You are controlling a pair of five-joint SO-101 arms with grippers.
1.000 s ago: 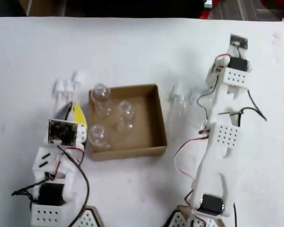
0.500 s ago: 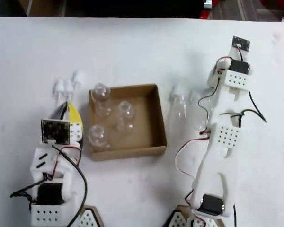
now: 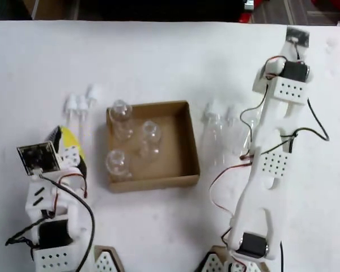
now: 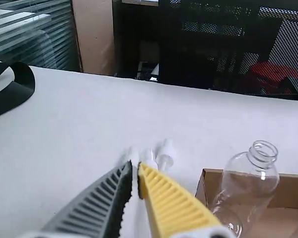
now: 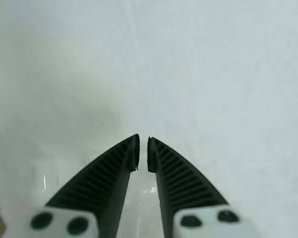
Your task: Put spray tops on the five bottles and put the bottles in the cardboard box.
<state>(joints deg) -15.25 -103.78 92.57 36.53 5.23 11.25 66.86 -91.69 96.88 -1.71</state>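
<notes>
The cardboard box sits mid-table with three clear uncapped bottles in it: one at the far left, one in the middle, one at the near left. Two more clear bottles wearing white tops lie just right of the box, beside the right arm. Three loose white spray tops lie left of the box. My left gripper, grey and yellow, is shut and empty, near of those spray tops; its tips point at them. My right gripper is shut over bare table.
The white table has free room along the far side and in front of the box. The box's corner and one bottle stand close to my left gripper. Wires hang along the right arm.
My left arm has drawn back to the left and toward the near edge, away from the box. The right arm's wrist has stretched farther toward the table's far edge.
</notes>
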